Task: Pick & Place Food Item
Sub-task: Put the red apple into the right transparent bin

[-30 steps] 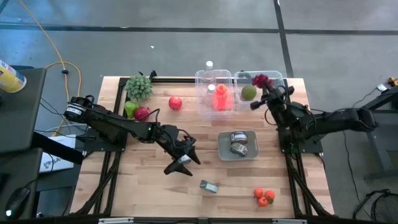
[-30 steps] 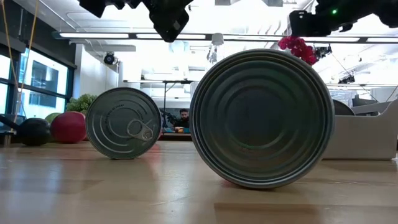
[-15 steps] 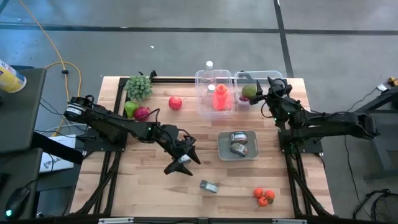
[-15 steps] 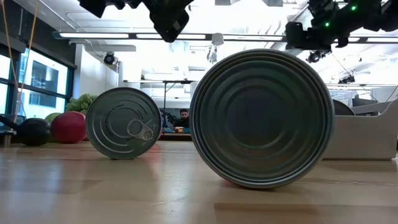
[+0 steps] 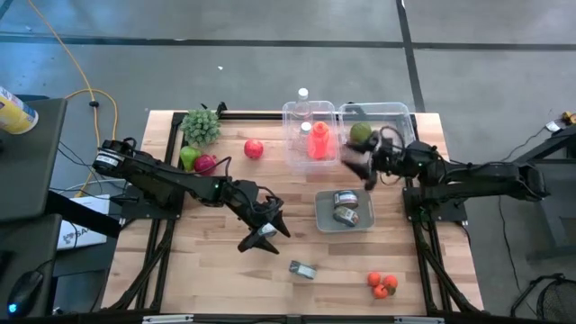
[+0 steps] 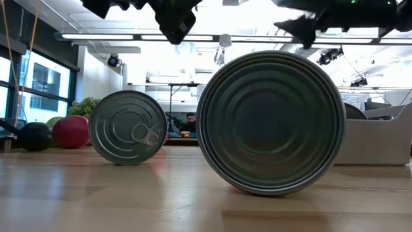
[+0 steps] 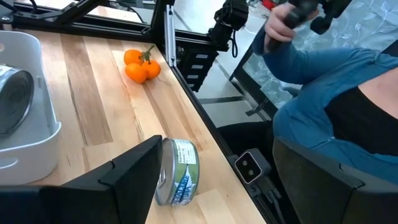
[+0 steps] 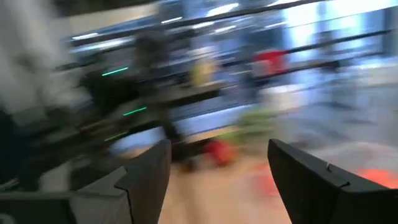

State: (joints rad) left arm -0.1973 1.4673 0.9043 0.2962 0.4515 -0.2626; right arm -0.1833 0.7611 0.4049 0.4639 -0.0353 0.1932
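On the wooden table [image 5: 225, 270] we've got two clear bins [image 5: 346, 126] at the far edge, one grey tray [image 5: 322, 214] with two cans [image 5: 344, 207] inside, a third can [image 5: 303, 269] lying loose near the front, its label unreadable. The green fruit [image 5: 360, 133] sits in the right bin, just beside the right gripper [image 5: 358, 164], fingers spread, empty. The left gripper [image 5: 265, 232] hovers mid-table, fingers apart, near that loose can. Three small oranges [image 5: 382, 284] up front.

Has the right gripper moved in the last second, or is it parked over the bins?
Yes. In the high view the right gripper has swung off the right clear bin, down toward the grey tray with the cans.
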